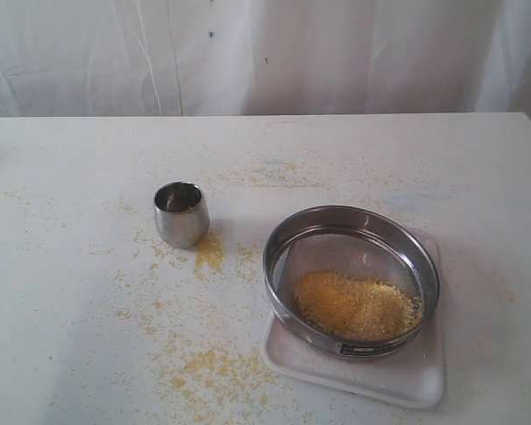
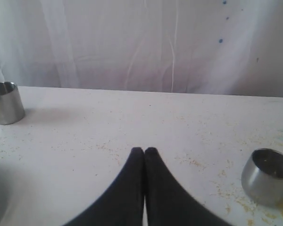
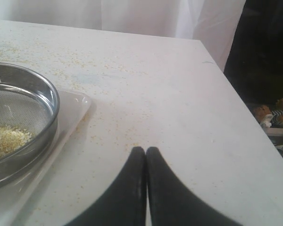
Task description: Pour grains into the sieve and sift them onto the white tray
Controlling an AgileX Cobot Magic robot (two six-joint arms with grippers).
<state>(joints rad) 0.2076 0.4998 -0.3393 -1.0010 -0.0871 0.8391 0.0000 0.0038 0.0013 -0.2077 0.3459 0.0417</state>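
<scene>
I saw the sieve [image 1: 336,252] sitting on the white tray [image 1: 398,376] at the near right of the table [image 1: 62,150], with a heap of yellow grains [image 1: 356,305] on the near part of its mesh. More grain lay spilled on the tabletop beside the small rounded steel cup [image 1: 180,213], which stood to the sieve's left, apart from it. My left gripper [image 2: 144,150] and right gripper [image 3: 145,149] both had their dark fingertips pressed together with nothing between them, above the tabletop.
</scene>
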